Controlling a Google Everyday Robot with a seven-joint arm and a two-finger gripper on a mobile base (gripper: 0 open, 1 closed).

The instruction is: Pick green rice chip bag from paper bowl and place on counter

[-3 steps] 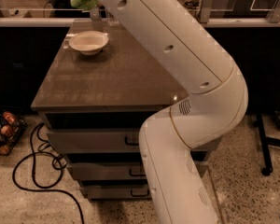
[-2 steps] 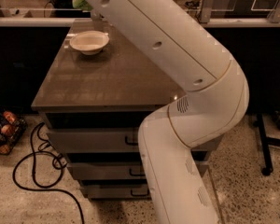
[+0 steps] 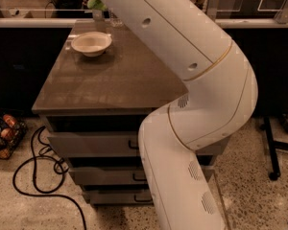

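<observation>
Our end effector (image 3: 97,9) sits at the arm's far end by the top edge, mostly hidden, so we cannot tell whether it grips. The green rice chip bag (image 3: 95,0) hangs right at it, clear of the paper bowl (image 3: 91,43) just below. We should carry the bag past the bowl's rim, lower it over bare table (image 3: 120,80), and release it low.

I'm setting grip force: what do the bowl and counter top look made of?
Bowl: probably paper or pulp, matte cream, thin rim. Counter: hard glossy grey-brown top, perhaps laminate or stone; it mirrors light. The hand is out of view past the top edge, where the arm leads.
</observation>
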